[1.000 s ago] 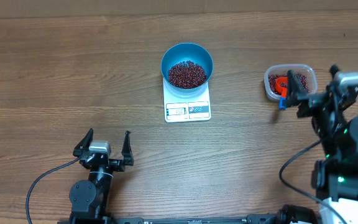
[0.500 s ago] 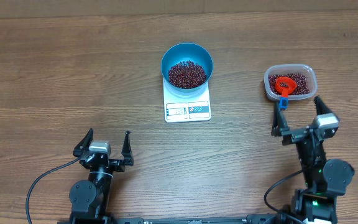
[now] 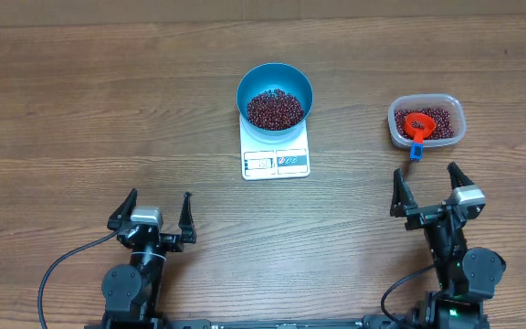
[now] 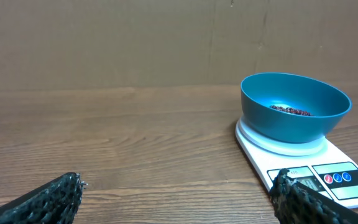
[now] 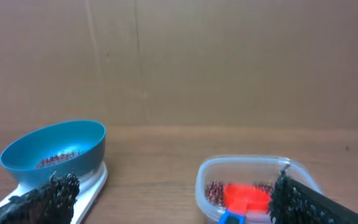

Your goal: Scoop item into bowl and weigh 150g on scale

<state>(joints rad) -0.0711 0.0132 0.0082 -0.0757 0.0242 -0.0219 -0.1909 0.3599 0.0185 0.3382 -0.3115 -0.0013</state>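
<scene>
Right gripper (image 3: 425, 185) has retreated from the tub (image 3: 455, 105) to the table's near edge, gaping empty like the left gripper (image 3: 160, 203), so filling the bowl (image 3: 249, 78) looks finished

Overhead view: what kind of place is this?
Probably a robot lab bench: brown wooden table, black left gripper and right gripper, flat white kitchen scale under a round blue plastic bowl.

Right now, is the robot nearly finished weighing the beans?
Probably close. Done: beans sit in the blue bowl on the scale, and the orange scoop lies in the tub. In hand: nothing; the left gripper and right gripper are open and empty. Left: checking the weight, since the display is too small to read.
</scene>
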